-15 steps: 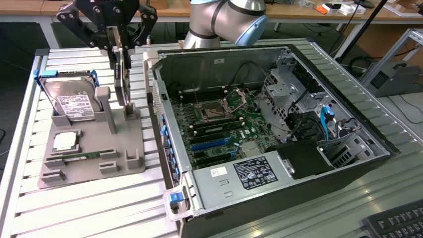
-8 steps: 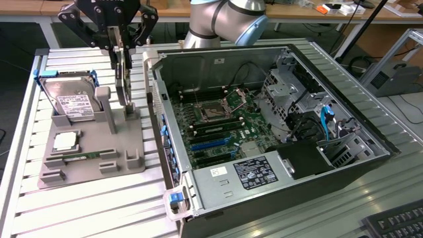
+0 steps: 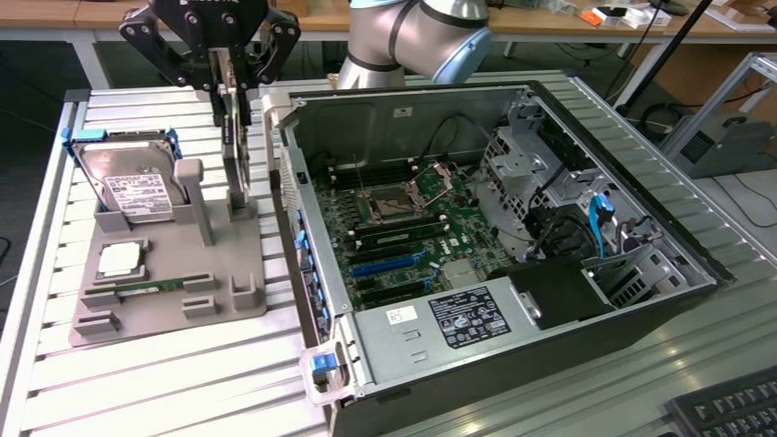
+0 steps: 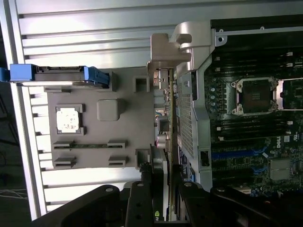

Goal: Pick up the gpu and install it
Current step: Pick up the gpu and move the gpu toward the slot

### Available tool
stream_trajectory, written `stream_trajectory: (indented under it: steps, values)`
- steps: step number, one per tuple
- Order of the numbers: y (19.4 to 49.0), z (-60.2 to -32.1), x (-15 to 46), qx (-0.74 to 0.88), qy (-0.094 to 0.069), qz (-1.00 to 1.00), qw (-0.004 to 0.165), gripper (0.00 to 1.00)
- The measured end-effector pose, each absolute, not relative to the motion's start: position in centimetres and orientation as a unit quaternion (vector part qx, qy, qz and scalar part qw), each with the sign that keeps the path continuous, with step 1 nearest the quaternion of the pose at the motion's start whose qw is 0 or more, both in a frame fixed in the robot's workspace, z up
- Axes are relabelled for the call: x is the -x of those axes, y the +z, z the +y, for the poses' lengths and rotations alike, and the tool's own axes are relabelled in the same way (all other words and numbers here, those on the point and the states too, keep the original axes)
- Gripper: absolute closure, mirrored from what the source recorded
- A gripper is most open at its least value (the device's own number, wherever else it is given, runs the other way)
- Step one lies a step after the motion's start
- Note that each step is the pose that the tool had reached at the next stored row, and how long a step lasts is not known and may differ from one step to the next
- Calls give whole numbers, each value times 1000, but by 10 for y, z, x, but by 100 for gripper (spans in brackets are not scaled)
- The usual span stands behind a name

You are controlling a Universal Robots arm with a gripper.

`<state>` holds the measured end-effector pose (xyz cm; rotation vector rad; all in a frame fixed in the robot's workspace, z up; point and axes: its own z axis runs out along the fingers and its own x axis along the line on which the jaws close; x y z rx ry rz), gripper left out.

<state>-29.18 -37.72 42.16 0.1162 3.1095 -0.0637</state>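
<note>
The gpu [image 3: 236, 155] is a thin card seen edge-on, standing upright over the grey holder [image 3: 158, 309] beside the open computer case [image 3: 486, 228]. My gripper [image 3: 231, 102] comes down from above with its jaws closed on the card's upper edge. The card's lower edge is raised above the holder's two posts; it no longer rests in them. From the wrist, the gpu [image 4: 166, 137] runs as a narrow strip between the holder and the case wall, with my gripper [image 4: 163, 189] clamped on either side of it. Inside the case, the motherboard's blue slots [image 3: 382, 264] lie exposed.
On the holder a silver hard drive [image 3: 134, 187] with blue rails leans upright, with a processor chip [image 3: 122, 259] and a memory stick [image 3: 146, 289] in front of it. The case wall [image 3: 291, 182] rises close beside the card. A keyboard [image 3: 729, 410] sits at the exterior view's lower right.
</note>
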Motion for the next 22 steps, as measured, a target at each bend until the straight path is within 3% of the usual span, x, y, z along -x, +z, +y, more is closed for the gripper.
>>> stream_trajectory:
  steps: [22]
  values:
    - [422, -377, 285, -37, -20, 999, 15, 73]
